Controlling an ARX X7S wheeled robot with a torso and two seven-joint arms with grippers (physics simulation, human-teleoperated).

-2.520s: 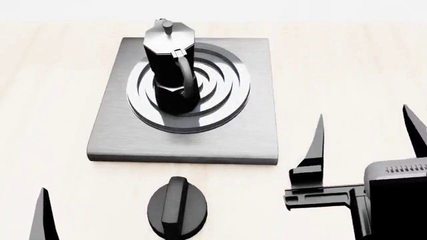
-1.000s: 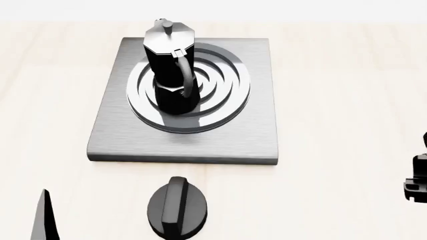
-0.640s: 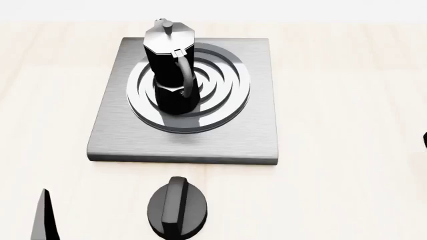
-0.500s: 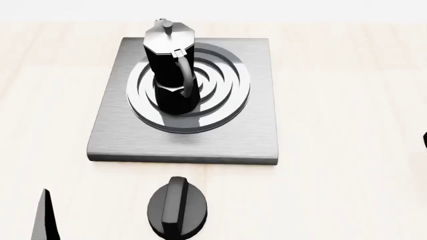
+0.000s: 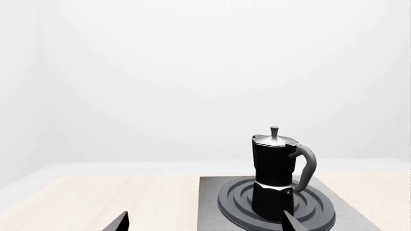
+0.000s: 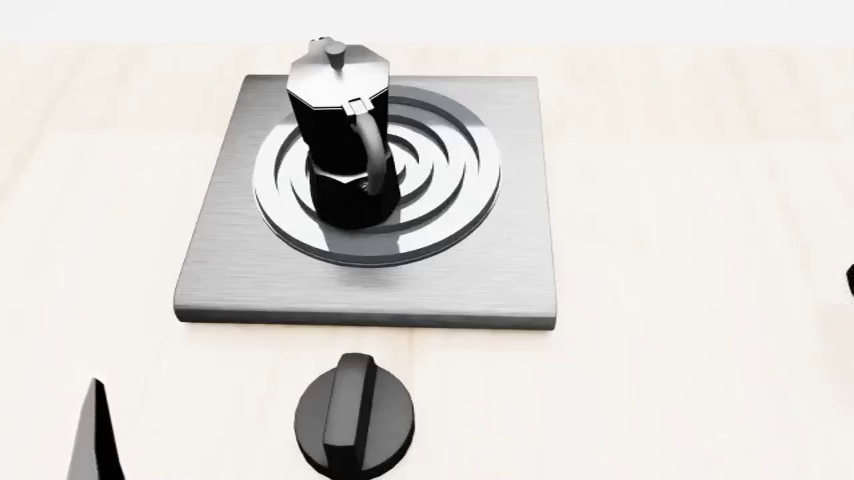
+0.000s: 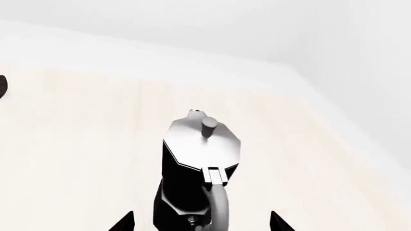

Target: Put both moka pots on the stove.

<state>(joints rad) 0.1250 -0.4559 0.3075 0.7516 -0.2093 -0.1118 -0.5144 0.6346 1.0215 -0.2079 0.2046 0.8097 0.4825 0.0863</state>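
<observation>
Head view, moka pot [image 6: 342, 140] centred on stove [image 6: 521, 270]

The left pincer [image 5: 205, 222] shows two spread fingertips, jaws apart and empty. The right pincer [image 7: 201, 222] likewise has tips spread wide, gripping nothing.
</observation>
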